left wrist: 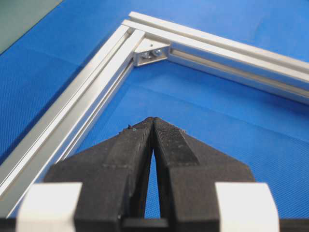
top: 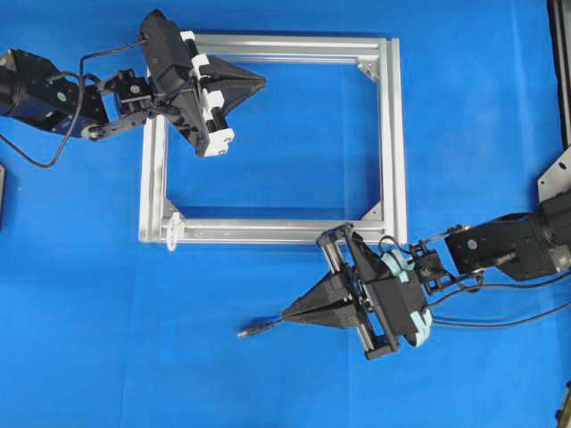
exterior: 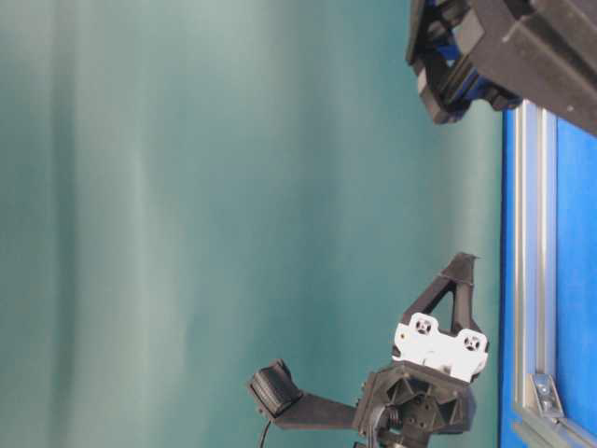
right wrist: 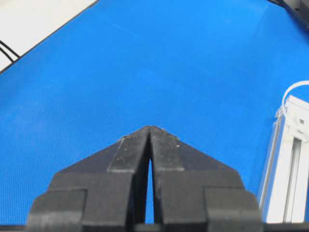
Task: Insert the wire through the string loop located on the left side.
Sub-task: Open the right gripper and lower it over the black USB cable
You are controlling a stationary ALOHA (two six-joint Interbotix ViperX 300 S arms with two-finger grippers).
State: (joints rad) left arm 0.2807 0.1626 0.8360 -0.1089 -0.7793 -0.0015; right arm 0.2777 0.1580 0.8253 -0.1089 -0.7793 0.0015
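Both grippers were clenched on nothing: the left gripper hung over the far-left part of the aluminium frame, its tips meeting inside the opening, and the right gripper sat just outside the frame's near rail. Beside the right gripper's tips lay the wire, its long axis roughly parallel to that near rail, plug pointing left, away from the gripper. Most of its length was hidden beneath the gripper. At the frame's near-left corner the string loop stood as a small white ring; the right wrist view showed it cut off by the edge. No writing was legible.
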